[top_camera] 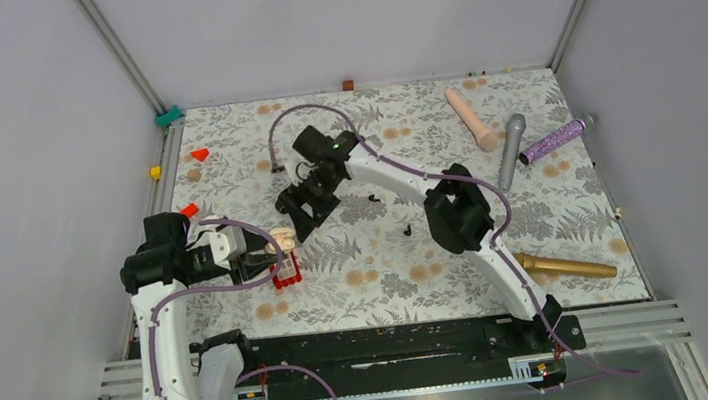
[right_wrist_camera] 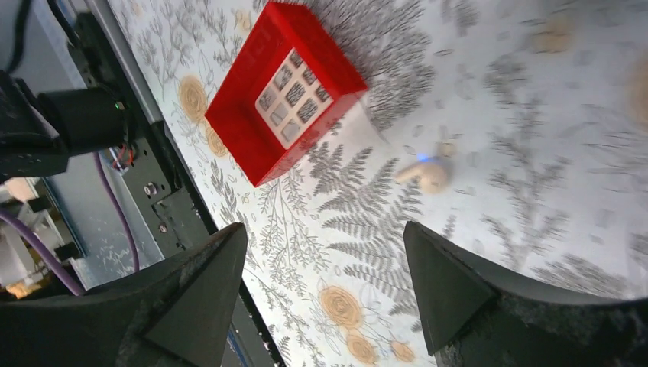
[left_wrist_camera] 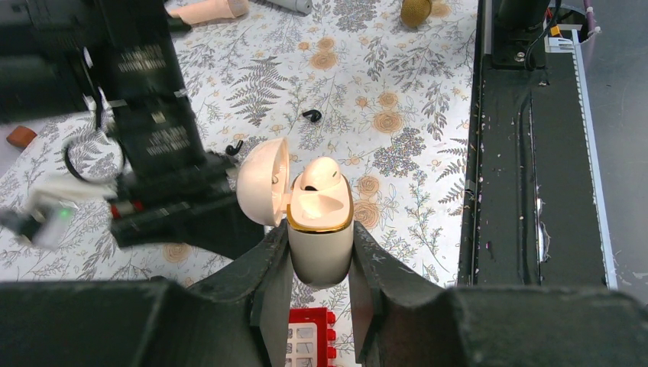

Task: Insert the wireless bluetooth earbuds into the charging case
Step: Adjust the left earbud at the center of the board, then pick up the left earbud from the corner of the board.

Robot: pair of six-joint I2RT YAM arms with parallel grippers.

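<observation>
Now, open charging case (left_wrist_camera: 321, 200) tight in left tool (left_wrist_camera: 319, 243), earbuds (left_wrist_camera: 312, 115) outside; right tool (right_wrist_camera: 325, 229) wide, empty.

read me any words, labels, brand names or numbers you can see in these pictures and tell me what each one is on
Nothing here can be read with certainty.
Upper pale print on the right arm's black housing: too blurred to read.
Lower pale print on the same housing: too blurred to read.
No print shows on the charging case or the red block.
</observation>
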